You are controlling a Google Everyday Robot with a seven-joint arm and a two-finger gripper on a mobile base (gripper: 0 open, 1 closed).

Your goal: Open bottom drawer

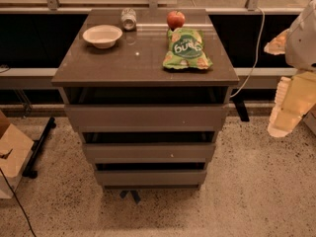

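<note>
A grey-brown cabinet point(143, 63) stands on a speckled floor point(247, 191), with three plain flat drawer fronts stacked one under another; the bottom drawer point(150, 177) is the lowest and smallest front, just above the floor, with a dark strip showing along its upper edge; above it sit the middle drawer point(149, 152) and the tall top drawer point(146, 116), each with a similar dark band over it; nothing touches the bottom drawer; the gripper point(289, 110) hangs at the far right edge of the view, pale and yellowish, level with the top drawer and well apart from the cabinet, holding nothing that can be seen; it is fully open; on the cabinet top, a white bowl point(102, 35) rests at the left, a can point(129, 19) lies near the back edge, a red apple point(176, 19) stands at the back right, and a green chip bag point(187, 49) lies just in front of the apple; a white cable point(255, 48) runs down behind the cabinet's right side; a cardboard box point(12, 152) sits at the left edge
</note>
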